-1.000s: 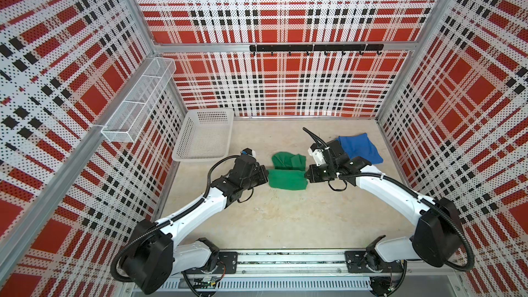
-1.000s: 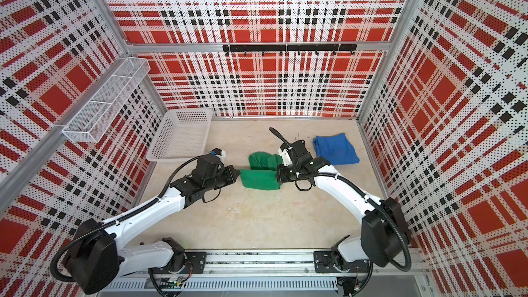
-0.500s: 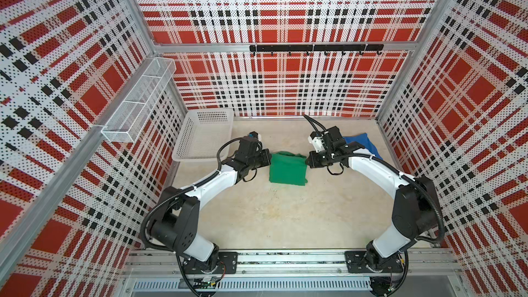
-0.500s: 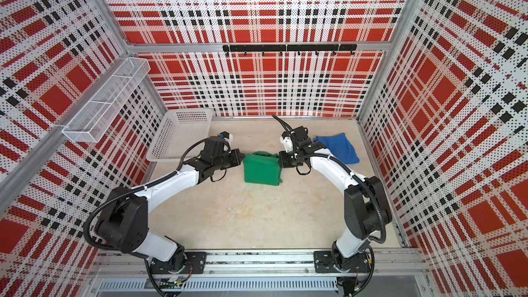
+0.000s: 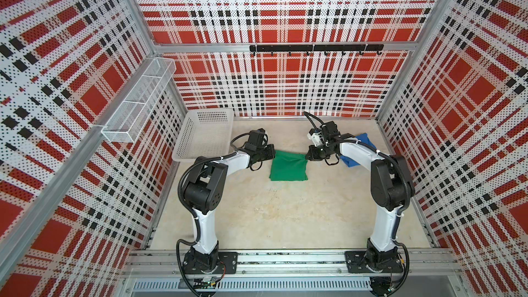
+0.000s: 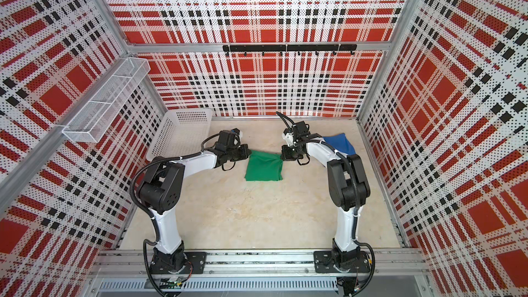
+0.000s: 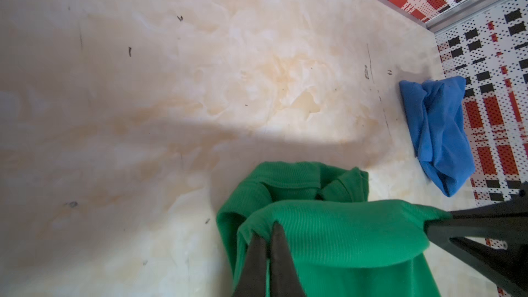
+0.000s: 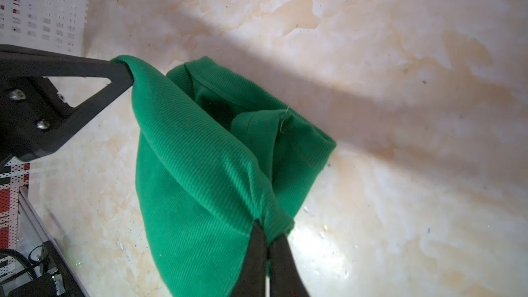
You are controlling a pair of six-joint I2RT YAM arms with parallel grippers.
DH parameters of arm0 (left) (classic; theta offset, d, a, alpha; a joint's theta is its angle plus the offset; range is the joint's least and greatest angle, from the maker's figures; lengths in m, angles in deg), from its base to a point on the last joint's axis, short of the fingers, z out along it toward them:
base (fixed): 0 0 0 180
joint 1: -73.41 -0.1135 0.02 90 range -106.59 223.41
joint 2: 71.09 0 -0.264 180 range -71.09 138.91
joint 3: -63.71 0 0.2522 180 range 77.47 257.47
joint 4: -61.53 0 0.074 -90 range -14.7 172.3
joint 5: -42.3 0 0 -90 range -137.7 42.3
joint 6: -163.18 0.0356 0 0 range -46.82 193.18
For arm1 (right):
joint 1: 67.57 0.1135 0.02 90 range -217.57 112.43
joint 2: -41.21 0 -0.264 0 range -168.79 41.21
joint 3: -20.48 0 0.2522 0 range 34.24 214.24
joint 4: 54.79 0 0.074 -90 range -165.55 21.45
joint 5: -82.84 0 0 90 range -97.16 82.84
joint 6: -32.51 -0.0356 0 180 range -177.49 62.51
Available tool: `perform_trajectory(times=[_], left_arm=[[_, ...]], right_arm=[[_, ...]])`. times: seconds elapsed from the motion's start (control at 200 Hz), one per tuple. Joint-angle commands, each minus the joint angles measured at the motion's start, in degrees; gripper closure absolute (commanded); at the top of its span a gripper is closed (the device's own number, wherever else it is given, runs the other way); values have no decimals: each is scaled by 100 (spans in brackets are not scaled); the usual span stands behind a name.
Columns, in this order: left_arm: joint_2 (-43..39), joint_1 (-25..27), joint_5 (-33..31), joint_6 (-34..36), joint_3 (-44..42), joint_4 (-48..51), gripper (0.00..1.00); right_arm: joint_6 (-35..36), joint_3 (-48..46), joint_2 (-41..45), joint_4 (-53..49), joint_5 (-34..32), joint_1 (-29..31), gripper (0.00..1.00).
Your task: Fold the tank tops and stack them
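Green ribbed cloth, top views: the green tank top (image 5: 288, 168) lies mid-surface, nearer the far edge, as a roughly square packet. Its far edge is stretched between the arms. The left gripper (image 5: 273, 154) pinches the far left corner and the right gripper (image 5: 308, 157) the far right one, both clamped tight on fabric. The blue tank top (image 5: 363, 142) lies folded flat by the right edge toward the far right corner, partly under the right arm. A white basket (image 5: 205, 112) stands in the far left corner.

Left wrist view: the fingers (image 7: 278, 252) are closed on a gathered corner lifted off the surface. A looser layer with a hem sags below it.

Right wrist view: the same pinch from the other side. Strap and hem layers are bunched inside the fold, not flat.

Risks, as I judge them:
- The pinches look thin, so uneven pull could slip one corner out and let the fold open.
- The bunched inner layers could set as a lump if laid down as they are.
- The right arm passes over the blue top and could snag and drag it.
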Motion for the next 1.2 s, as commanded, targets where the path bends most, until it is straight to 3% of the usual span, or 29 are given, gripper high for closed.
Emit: perform_trajectory(times=[0.0,0.04,0.13,0.241,0.381,0.491,0.661,0.852,1.032,1.198], left_arm=[[262,-103,9,157,279,-406,95],[361,-120,62,163,367,-454,86],[400,-169,204,184,564,-411,67],[-14,-231,-49,253,648,-138,56],[-764,-26,-209,-102,157,-209,53],[-887,368,-303,-462,-297,-722,53],[-191,524,-188,-1077,-478,-1578,55],[693,513,-313,-1323,-377,-1915,57],[1208,522,-261,-1338,-349,-2003,59],[1230,415,-230,-1286,-436,-2003,60]], right_arm=[[267,303,-287,-11,34,-126,100],[279,406,-390,-49,44,-175,100],[337,619,-480,-223,43,-258,80],[355,669,-163,-372,-154,-275,67],[-16,6,720,-160,-285,-97,61],[-505,-714,1336,195,-373,277,60],[-1635,-1847,1990,1450,-26,786,64],[-2579,-2654,1645,2854,282,869,69],[-2464,-3229,1028,3130,-95,621,70],[-2209,-3500,1254,2730,-357,428,69]])
